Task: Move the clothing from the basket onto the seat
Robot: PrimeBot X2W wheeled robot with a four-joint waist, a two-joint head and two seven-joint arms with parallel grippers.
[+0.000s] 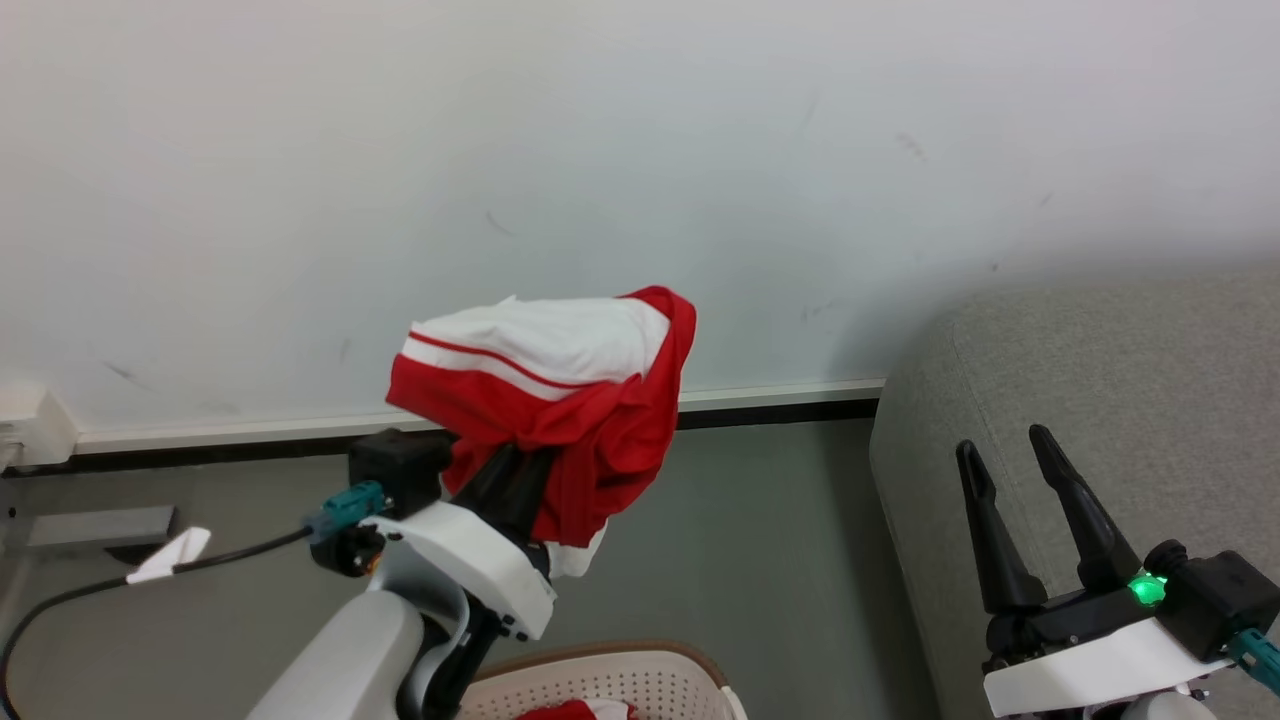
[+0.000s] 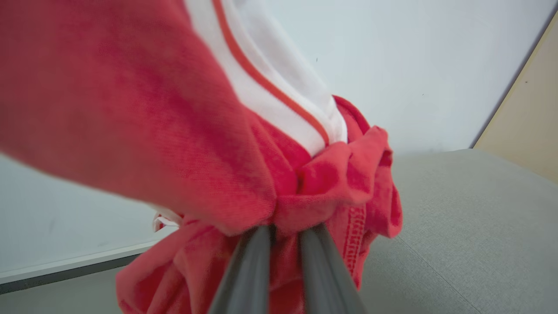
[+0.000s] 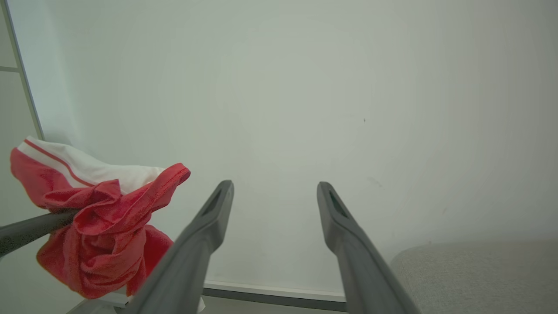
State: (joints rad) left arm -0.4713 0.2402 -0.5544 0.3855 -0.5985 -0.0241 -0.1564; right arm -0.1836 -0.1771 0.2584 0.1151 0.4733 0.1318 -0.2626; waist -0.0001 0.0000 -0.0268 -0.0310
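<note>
Clenching soft red fabric garment (image 1: 560, 400) with white striped panel in dark two-finger left gripper (image 1: 510, 475), up over the floor (image 1: 760, 540). Seeing rounded cream perforated plastic basket (image 1: 640, 680) below (more red cloth (image 1: 570, 711) lying inside). Reading large grey upholstered seat (image 1: 1100, 350) as lying rightward of the garment, well apart; probably needing a rightward carry. Holding dark-fingered right gripper (image 1: 1000, 445) spread, empty, nearer the seat.

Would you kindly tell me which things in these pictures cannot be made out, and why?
The left hand: its fingertips are buried in the soft red-and-white garment, in the head and left wrist views.
The cream perforated plastic basket: the head view's bottom edge cuts it off, so its contents are unclear.
The large grey fabric seat: cut off by the head view's right edge; its full extent is unseen.
</note>
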